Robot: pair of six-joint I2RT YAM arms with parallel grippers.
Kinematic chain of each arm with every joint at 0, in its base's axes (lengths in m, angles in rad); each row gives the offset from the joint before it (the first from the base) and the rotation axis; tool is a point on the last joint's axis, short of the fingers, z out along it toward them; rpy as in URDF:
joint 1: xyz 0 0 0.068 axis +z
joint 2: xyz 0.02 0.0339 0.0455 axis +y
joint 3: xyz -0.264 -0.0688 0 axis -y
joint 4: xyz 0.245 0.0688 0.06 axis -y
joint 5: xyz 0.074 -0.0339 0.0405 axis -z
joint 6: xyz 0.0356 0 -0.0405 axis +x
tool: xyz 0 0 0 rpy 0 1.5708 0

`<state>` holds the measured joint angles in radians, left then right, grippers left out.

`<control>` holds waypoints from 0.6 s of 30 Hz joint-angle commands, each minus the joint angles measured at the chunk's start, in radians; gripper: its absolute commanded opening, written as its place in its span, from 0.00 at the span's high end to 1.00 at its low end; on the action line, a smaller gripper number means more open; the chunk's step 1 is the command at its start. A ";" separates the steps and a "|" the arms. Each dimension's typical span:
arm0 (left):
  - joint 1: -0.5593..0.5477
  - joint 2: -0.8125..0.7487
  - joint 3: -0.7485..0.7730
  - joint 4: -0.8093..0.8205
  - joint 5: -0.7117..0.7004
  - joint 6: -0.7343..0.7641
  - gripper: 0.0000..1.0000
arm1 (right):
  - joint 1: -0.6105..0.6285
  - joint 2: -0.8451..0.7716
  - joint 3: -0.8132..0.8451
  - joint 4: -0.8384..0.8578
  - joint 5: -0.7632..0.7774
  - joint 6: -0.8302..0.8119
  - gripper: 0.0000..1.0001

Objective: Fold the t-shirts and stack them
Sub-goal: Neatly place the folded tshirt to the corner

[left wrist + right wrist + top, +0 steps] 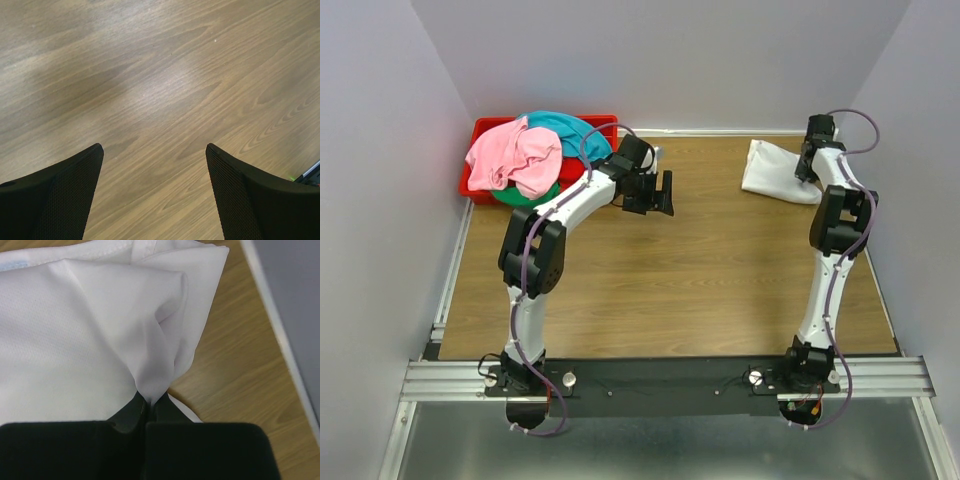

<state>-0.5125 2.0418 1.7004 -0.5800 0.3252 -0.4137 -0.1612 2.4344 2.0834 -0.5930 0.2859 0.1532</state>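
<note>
A folded white t-shirt lies at the far right of the wooden table. My right gripper is shut on a pinch of its cloth at its right edge; the wrist view shows the white t-shirt bunched up into the closed gripper. A pink t-shirt, a teal t-shirt and a green t-shirt are heaped in a red bin at the far left. A red t-shirt shows there too. My left gripper is open and empty over bare wood, right of the bin; its gripper shows only table.
The red plastic bin stands in the far left corner. Grey walls close in the table on three sides. A metal rail runs along the table's left edge. The arm bases sit on a rail at the near edge.
</note>
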 commanded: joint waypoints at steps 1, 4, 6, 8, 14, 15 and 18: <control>-0.003 -0.034 0.004 -0.064 -0.023 -0.010 0.09 | -0.055 0.071 0.081 -0.027 0.104 -0.023 0.98; -0.004 -0.029 0.010 -0.072 -0.023 -0.017 0.09 | -0.077 0.103 0.127 -0.027 0.130 -0.037 0.98; -0.004 -0.028 0.008 -0.073 -0.021 -0.026 0.09 | -0.089 0.133 0.176 -0.025 0.131 -0.038 0.98; -0.004 -0.023 0.013 -0.072 -0.020 -0.030 0.09 | -0.096 0.152 0.222 -0.025 0.133 -0.040 0.98; -0.004 -0.019 0.041 -0.077 -0.034 -0.017 0.09 | -0.100 0.178 0.262 -0.024 0.154 -0.038 0.98; -0.003 -0.020 0.044 -0.078 -0.034 -0.016 0.09 | -0.100 0.175 0.264 -0.022 0.160 -0.037 0.94; -0.004 -0.026 0.042 -0.073 -0.041 -0.011 0.09 | -0.098 0.155 0.256 -0.021 0.168 -0.030 0.55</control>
<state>-0.5125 2.0418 1.7115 -0.6353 0.3130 -0.4335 -0.2604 2.5824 2.3150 -0.6010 0.4065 0.1204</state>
